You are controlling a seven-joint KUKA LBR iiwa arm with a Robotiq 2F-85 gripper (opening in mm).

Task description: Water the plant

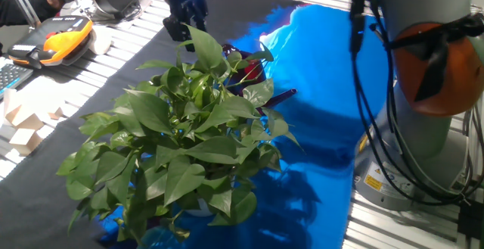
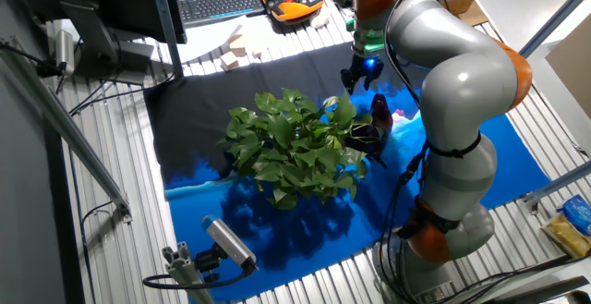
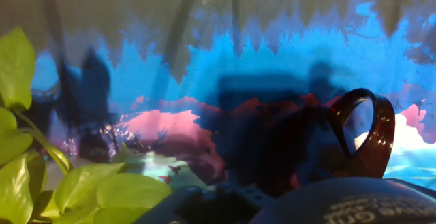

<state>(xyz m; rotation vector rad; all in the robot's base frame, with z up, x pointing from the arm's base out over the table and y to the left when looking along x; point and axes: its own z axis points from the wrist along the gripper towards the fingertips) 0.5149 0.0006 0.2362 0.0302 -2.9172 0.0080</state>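
The plant [image 1: 181, 139] is a big bushy houseplant with glossy green leaves, standing on the blue and black cloth; it also shows in the other fixed view [image 2: 294, 145], and a few of its leaves are at the left of the hand view [image 3: 41, 183]. The dark maroon watering can [image 1: 251, 73] stands right behind it, mostly hidden by leaves, with its spout [image 1: 281, 95] poking out. Its looped handle [image 3: 364, 132] is at the right of the hand view. My gripper [image 1: 185, 29] hangs above the far side of the plant, apart from the can. Its fingers look spread and hold nothing.
A blue and black cloth [image 1: 318, 60] lies over the table. The robot's base [image 1: 423, 135] stands to the right. An orange pendant [image 1: 64, 37], wooden blocks [image 1: 26, 120] and a keyboard [image 2: 222, 4] lie beyond the cloth. A camera on a stand [image 2: 226, 241] is at the near edge.
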